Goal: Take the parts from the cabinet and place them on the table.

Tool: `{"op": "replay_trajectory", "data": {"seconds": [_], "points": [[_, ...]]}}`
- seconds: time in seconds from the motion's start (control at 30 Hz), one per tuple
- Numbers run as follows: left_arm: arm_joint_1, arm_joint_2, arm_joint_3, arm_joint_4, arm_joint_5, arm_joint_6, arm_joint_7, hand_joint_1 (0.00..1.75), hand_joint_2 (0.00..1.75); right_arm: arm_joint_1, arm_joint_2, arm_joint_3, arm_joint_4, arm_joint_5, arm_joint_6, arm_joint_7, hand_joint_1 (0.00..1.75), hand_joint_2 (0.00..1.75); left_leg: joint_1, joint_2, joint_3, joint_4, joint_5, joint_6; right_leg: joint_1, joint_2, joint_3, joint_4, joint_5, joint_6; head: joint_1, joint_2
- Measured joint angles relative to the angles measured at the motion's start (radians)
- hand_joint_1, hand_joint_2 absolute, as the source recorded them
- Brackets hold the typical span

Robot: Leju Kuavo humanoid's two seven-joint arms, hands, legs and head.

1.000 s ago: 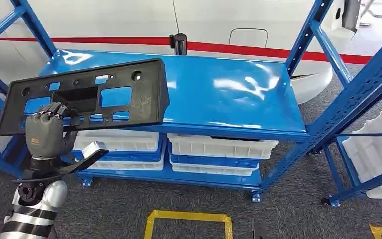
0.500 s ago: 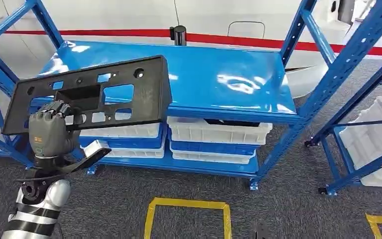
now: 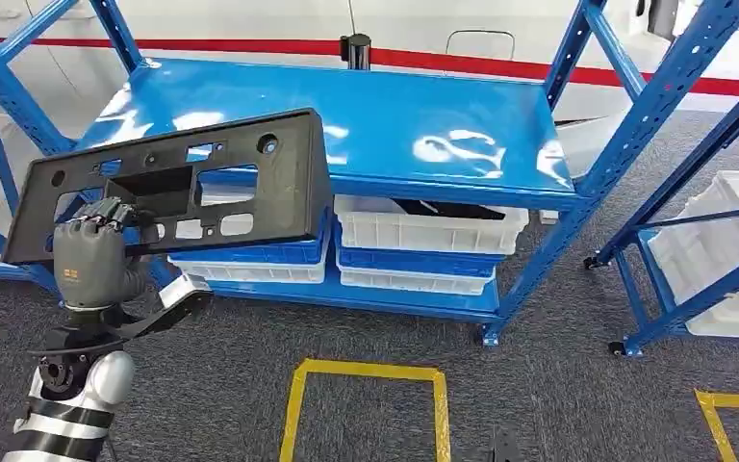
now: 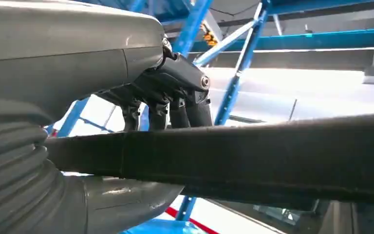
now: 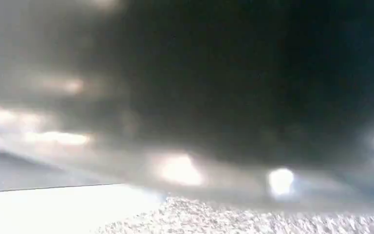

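Left hand (image 3: 91, 255) grips your black plastic bracket panel (image 3: 173, 183) by its lower edge, holding it up in front of the blue shelving rack (image 3: 346, 106), over white bins (image 3: 423, 231). Right hand's state: cannot tell.

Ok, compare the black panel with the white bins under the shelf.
The panel is black, flat and pierced with cut-outs; the bins are white, ribbed and box-shaped. The left hand holds the panel up, tilted; the bins sit level on the rack's lower shelves. Both look like moulded plastic.
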Motion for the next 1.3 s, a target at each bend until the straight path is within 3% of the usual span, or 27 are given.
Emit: {"op": "replay_trajectory", "data": {"seconds": [0.07,0.1,0.17,0.23,0.27,0.33,0.37,0.43,0.47,0.53,0.6,0.63,0.7,0.77,0.8,0.83,0.87,0.93,0.97,1.0,1.03,1.1,1.13,1.17,1.23,1.27,1.3], "points": [[0.0,0.0,0.0,-0.002,0.0,0.0,-0.001,1.75,1.75,0.001,0.001,0.0,0.0,0.0,0.0,0.001,0.0,0.0,-0.001,0.001,-0.034,0.0,0.027,0.011,-0.001,0.001,-0.046,0.142,-0.111,-0.018,0.006,0.0],[0.0,0.0,0.0,-0.002,0.0,0.0,-0.001,1.75,1.75,0.0,0.002,0.0,0.0,0.0,0.002,0.001,0.0,0.0,-0.003,0.001,-0.051,0.001,0.039,0.012,-0.001,0.001,-0.061,0.214,-0.146,-0.018,0.005,0.0],[0.001,-0.001,0.0,-0.002,-0.002,0.001,-0.002,1.75,1.75,0.0,0.002,0.0,0.0,0.0,0.002,0.001,0.0,0.0,-0.005,0.001,-0.084,0.001,0.065,0.01,0.0,0.001,-0.055,0.286,-0.145,0.001,0.006,0.0],[0.003,-0.001,0.0,-0.002,-0.002,0.001,-0.002,1.75,1.75,0.0,0.002,0.0,0.0,0.0,0.002,0.001,0.0,0.0,-0.007,0.0,-0.115,0.002,0.091,0.006,0.001,0.001,0.029,0.202,-0.086,0.017,0.007,0.0],[0.002,-0.001,0.0,-0.002,-0.002,0.001,-0.002,1.75,1.75,-0.001,0.001,0.0,0.0,0.0,0.002,0.001,0.0,0.0,-0.008,-0.002,-0.128,0.002,0.103,0.003,0.004,0.001,0.093,0.119,-0.075,0.011,0.007,0.0],[0.003,-0.002,0.0,-0.005,-0.004,0.002,-0.002,1.75,1.75,-0.005,-0.004,0.0,0.0,0.0,0.002,0.002,0.0,0.0,-0.011,-0.001,-0.139,0.004,0.123,-0.009,0.017,0.001,0.23,-0.077,-0.13,-0.02,0.007,0.0],[0.003,-0.002,0.0,-0.007,-0.006,0.003,-0.002,1.75,1.75,-0.004,-0.004,0.0,0.0,0.0,0.002,0.002,0.0,0.0,-0.008,0.003,-0.135,-0.007,0.139,-0.015,0.019,0.001,0.208,-0.06,-0.118,-0.013,0.002,0.0],[0.002,-0.003,0.0,-0.01,-0.01,0.005,-0.004,1.75,1.75,-0.003,-0.004,0.0,0.0,0.0,0.002,0.003,0.0,0.0,-0.003,0.004,-0.134,-0.021,0.162,-0.031,0.024,0.003,0.196,-0.066,-0.106,-0.026,0.007,0.0],[0.004,-0.004,0.0,-0.01,-0.012,0.006,-0.004,1.75,1.75,-0.001,-0.002,0.0,0.0,0.0,0.002,0.004,0.0,0.0,-0.004,0.002,-0.141,-0.028,0.171,-0.038,0.004,0.0,0.19,-0.08,-0.084,-0.036,0.007,0.0],[0.002,-0.004,0.0,-0.011,-0.013,0.008,-0.005,1.75,1.75,0.0,-0.003,-0.001,0.0,0.0,0.002,0.004,0.0,0.0,-0.002,0.0,-0.165,0.038,0.054,-0.042,0.001,-0.003,0.173,-0.08,-0.058,-0.054,-0.001,0.0],[0.003,-0.004,0.0,-0.01,-0.014,0.008,-0.005,1.75,1.75,0.002,-0.002,-0.003,0.0,0.0,0.002,0.003,0.0,0.0,0.002,0.0,-0.196,0.202,-0.065,-0.054,0.002,-0.004,0.142,-0.078,-0.031,-0.054,-0.003,0.0],[0.004,-0.004,0.0,-0.01,-0.014,0.008,-0.005,1.75,1.75,0.001,0.0,-0.005,0.0,0.0,0.002,0.003,0.0,0.0,0.004,0.0,-0.204,0.271,-0.081,-0.06,0.002,-0.004,0.125,-0.075,-0.019,-0.052,-0.003,0.0],[0.004,-0.004,-0.001,-0.01,-0.014,0.008,-0.005,1.75,1.75,0.004,0.0,-0.007,0.0,-0.001,0.004,0.0,0.0,0.0,0.011,0.001,-0.169,0.292,-0.034,-0.068,-0.001,-0.005,0.095,-0.069,-0.001,-0.045,-0.003,0.0],[0.003,-0.004,-0.001,-0.011,-0.014,0.008,-0.005,1.75,1.75,0.007,0.0,-0.008,0.0,-0.002,0.006,-0.006,0.0,0.0,0.019,0.002,-0.051,0.158,0.017,-0.076,-0.007,-0.004,0.066,-0.052,0.01,-0.034,-0.003,0.0],[0.002,-0.004,-0.001,-0.014,-0.014,0.007,-0.005,1.75,1.75,0.007,0.0,-0.009,0.0,-0.003,0.006,-0.009,0.0,0.0,0.023,0.002,0.007,0.068,-0.015,-0.081,-0.003,-0.005,0.057,-0.039,0.013,-0.028,-0.004,0.0],[0.001,-0.005,-0.003,-0.017,-0.014,0.007,-0.006,1.75,1.75,0.007,-0.004,-0.011,0.0,-0.003,0.006,-0.013,0.0,0.0,0.013,-0.002,0.047,0.009,-0.048,-0.075,0.001,-0.004,0.043,-0.032,0.018,-0.021,-0.01,0.0],[0.002,-0.005,-0.004,-0.019,-0.014,0.007,-0.006,1.75,1.75,0.009,-0.004,-0.012,0.0,-0.003,0.006,-0.015,0.0,0.0,0.012,-0.004,0.037,0.019,-0.042,-0.06,0.003,-0.004,0.044,-0.034,0.024,-0.012,-0.004,0.0],[0.002,-0.005,-0.006,-0.02,-0.014,0.007,-0.006,1.75,1.75,0.011,-0.005,-0.015,0.0,-0.004,0.006,-0.016,0.0,0.0,0.004,-0.003,0.025,0.017,-0.032,-0.043,-0.001,-0.004,0.04,-0.04,0.041,0.005,-0.003,0.0],[0.002,-0.005,-0.006,-0.02,-0.014,0.007,-0.006,1.75,1.75,0.016,-0.007,-0.015,0.002,-0.004,0.006,-0.017,0.0,0.0,0.006,0.0,0.015,0.009,-0.018,-0.026,0.006,-0.003,0.031,-0.04,0.049,0.012,-0.002,0.0],[-0.001,-0.006,-0.007,-0.021,-0.014,0.007,-0.006,1.75,1.75,0.016,-0.008,-0.015,0.002,-0.004,0.006,-0.017,0.0,0.0,0.008,0.002,0.004,0.007,-0.006,-0.011,-0.002,0.0,0.018,-0.025,0.024,0.009,-0.003,0.0],[-0.001,-0.006,-0.007,-0.024,-0.014,0.007,-0.006,1.75,1.75,0.019,-0.009,-0.016,0.002,-0.005,0.006,-0.017,0.0,0.0,0.008,0.003,-0.013,0.007,0.007,0.001,-0.001,0.0,-0.008,0.018,-0.029,0.0,0.003,0.0],[-0.001,-0.006,-0.007,-0.025,-0.014,0.007,-0.006,1.75,1.75,0.018,-0.008,-0.016,0.002,-0.005,0.007,-0.018,0.0,0.0,0.006,0.002,-0.045,0.008,0.031,0.006,-0.001,0.0,-0.055,0.177,-0.13,-0.008,0.006,0.0],[0.0,-0.006,-0.007,-0.025,-0.014,0.007,-0.006,1.75,1.75,0.018,-0.008,-0.016,0.002,-0.005,0.008,-0.018,0.0,0.0,0.004,0.002,-0.06,0.008,0.043,0.006,-0.001,0.0,-0.071,0.247,-0.155,-0.004,0.007,0.0],[0.0,-0.006,-0.007,-0.025,-0.014,0.007,-0.006,1.75,1.75,0.018,-0.009,-0.016,0.002,-0.005,0.008,-0.018,0.0,0.0,0.004,0.002,-0.076,0.008,0.054,0.005,-0.001,0.0,-0.071,0.287,-0.155,0.005,0.006,0.0],[0.001,-0.006,-0.009,-0.025,-0.014,0.007,-0.006,1.75,1.75,0.018,-0.01,-0.016,0.002,-0.006,0.008,-0.02,0.0,0.0,0.004,0.002,-0.104,0.009,0.077,-0.001,-0.001,0.0,-0.009,0.237,-0.105,0.026,0.008,0.0],[0.001,-0.006,-0.009,-0.025,-0.014,0.007,-0.006,1.75,1.75,0.017,-0.012,-0.016,0.002,-0.008,0.008,-0.023,0.0,0.0,0.004,0.001,-0.117,0.009,0.087,-0.004,-0.001,0.0,0.047,0.162,-0.081,0.031,0.007,0.0],[0.0,-0.006,-0.009,-0.025,-0.014,0.007,-0.006,1.75,1.75,0.016,-0.014,-0.019,0.002,-0.013,0.011,-0.024,0.0,0.0,0.004,0.0,-0.125,0.01,0.099,-0.009,-0.001,0.0,0.123,0.058,-0.078,0.025,0.008,0.0]]}}
